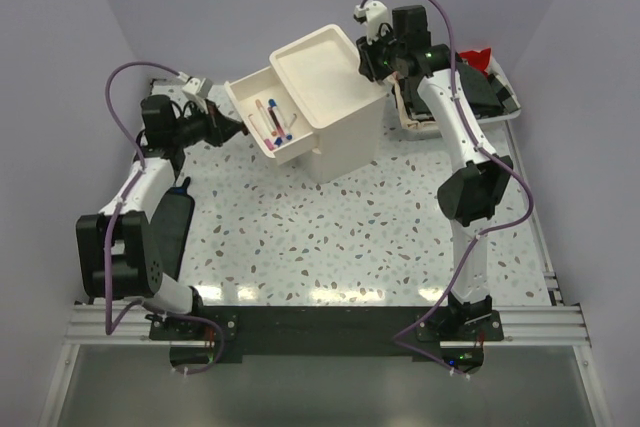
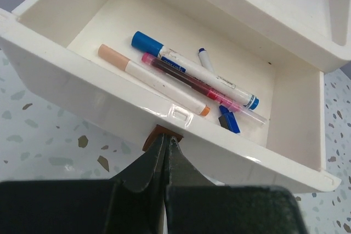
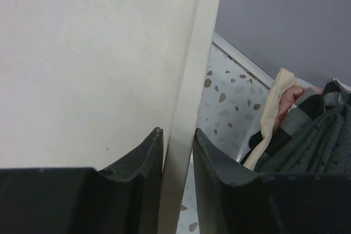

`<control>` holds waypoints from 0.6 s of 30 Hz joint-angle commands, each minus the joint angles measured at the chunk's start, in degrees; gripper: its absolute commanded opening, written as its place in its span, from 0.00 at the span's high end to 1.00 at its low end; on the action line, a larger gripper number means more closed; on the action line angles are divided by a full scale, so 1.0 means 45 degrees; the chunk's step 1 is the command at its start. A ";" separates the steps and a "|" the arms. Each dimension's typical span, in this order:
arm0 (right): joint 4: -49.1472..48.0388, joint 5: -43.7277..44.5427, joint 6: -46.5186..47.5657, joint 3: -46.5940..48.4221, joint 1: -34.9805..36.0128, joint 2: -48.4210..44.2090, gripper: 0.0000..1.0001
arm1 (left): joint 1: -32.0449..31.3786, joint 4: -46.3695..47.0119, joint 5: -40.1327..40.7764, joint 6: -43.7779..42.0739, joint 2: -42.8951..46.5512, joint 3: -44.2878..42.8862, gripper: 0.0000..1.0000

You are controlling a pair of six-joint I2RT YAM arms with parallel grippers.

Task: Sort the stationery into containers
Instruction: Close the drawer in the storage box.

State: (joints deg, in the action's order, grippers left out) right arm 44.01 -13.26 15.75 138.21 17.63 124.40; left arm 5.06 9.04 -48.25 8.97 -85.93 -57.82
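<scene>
Left gripper (image 2: 166, 140) pinches shut on the brown handle (image 2: 155, 135) of the pulled-out drawer (image 2: 82, 89), right gripper (image 3: 178, 135) clamps the cabinet rim (image 3: 189, 80), and pens (image 2: 192, 75) lie inside, so likely only closing remains.

Glossy plastic drawer (image 2: 82, 80), smooth speckled table (image 1: 300, 247)

The cabinet (image 1: 345, 137) stands at the far middle of the table (image 1: 330, 242), a drawer (image 1: 243, 112) drawn out leftward with pens (image 1: 272, 125) lying inside, the left gripper (image 1: 233, 128) pinching its handle (image 2: 159, 133), the right gripper (image 3: 178, 133) astride the cabinet's right rim, and a tray (image 1: 512, 113) of cloths (image 1: 488, 92) just right of it.
</scene>
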 commanded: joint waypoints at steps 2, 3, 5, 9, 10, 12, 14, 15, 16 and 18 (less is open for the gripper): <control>0.0415 -0.0588 0.0387 0.0087 -0.0128 0.0227 0.90 | -0.0518 0.0804 -0.0235 -0.0138 -0.1116 -0.1485 1.00; 0.0435 -0.0647 0.0407 0.0087 -0.0128 0.0266 0.90 | -0.0635 0.0765 -0.0235 -0.0158 -0.1254 -0.1777 1.00; 0.0454 -0.0764 0.0426 0.0068 -0.0109 0.0305 0.90 | -0.0714 0.0726 -0.0235 -0.0216 -0.1489 -0.2032 1.00; 0.0493 -0.0901 0.0582 0.0087 -0.0031 0.0461 0.92 | -0.1026 0.0629 -0.0254 -0.0352 -0.2153 -0.2656 1.00; 0.0494 -0.0940 0.0602 0.0106 0.0008 0.0461 0.92 | -0.1007 0.0570 -0.0274 -0.0411 -0.2251 -0.2755 1.00; 0.0533 -0.1057 0.0563 0.0106 0.0047 0.0519 0.94 | -0.1552 0.0589 -0.0294 -0.0412 -0.2486 -0.2950 1.00; 0.0572 -0.1136 0.0543 0.0087 0.0125 0.0559 0.95 | -0.1768 0.0550 -0.0371 -0.0451 -0.2738 -0.3107 1.00; 0.0591 -0.1194 0.0543 0.0068 0.0145 0.0578 0.96 | -0.1982 0.0550 -0.0430 -0.0470 -0.2818 -0.3243 1.00; 0.0611 -0.1311 0.0524 0.0067 0.0242 0.0598 0.97 | -0.2080 0.0531 -0.0527 -0.0451 -0.2915 -0.3322 1.00; 0.0689 -0.1409 0.0543 0.0028 0.0360 0.0598 0.99 | -0.2411 0.0511 -0.0586 -0.0451 -0.3130 -0.3517 1.00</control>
State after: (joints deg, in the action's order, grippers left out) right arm 42.94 -12.99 16.86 138.21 16.51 124.92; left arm 0.30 8.97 -47.81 7.70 -97.41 -70.22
